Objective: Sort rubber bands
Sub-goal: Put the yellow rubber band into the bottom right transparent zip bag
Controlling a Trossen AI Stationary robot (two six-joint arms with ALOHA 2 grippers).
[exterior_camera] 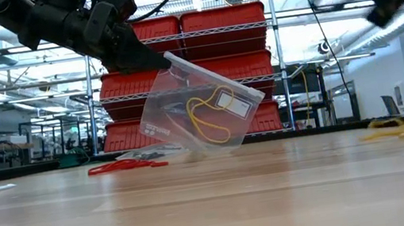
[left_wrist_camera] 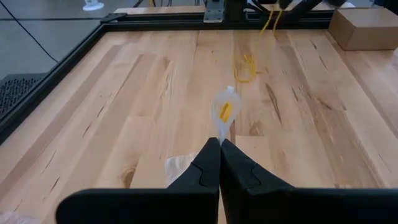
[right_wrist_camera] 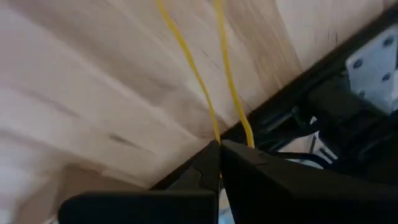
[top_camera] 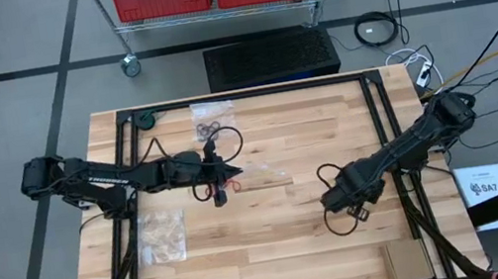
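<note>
**A:** What is the left pincer [exterior_camera: 166,62] doing?

**B:** It is pinched shut on the top edge of a clear plastic bag [exterior_camera: 200,111]. The bag hangs tilted near the middle of the table [top_camera: 276,245], with its low end on the wood. It is thin, flat and see-through.

**A:** What is in the bag?

**B:** A yellow rubber band [exterior_camera: 207,122], a thin bendy loop. There is a small white label on the bag too.

**A:** And the right pincer [right_wrist_camera: 219,144]?

**B:** It is closed on another yellow band [right_wrist_camera: 199,74], which is pulled out long and thin. That arm is up over the right side of the table.

**A:** Are there more bands?

**B:** Yes. Red ones [exterior_camera: 126,165] lie loose on the wood just beside the bag. More yellow ones [exterior_camera: 401,126] lie in a little heap toward the right edge. Black ones are in a second clear bag [top_camera: 212,117] near the far edge. A third bag [top_camera: 162,236] lies flat near the left edge, with tan ones in it.

**A:** What is the table like?

**B:** Pale wooden planks, smooth, with a black frame.
</note>
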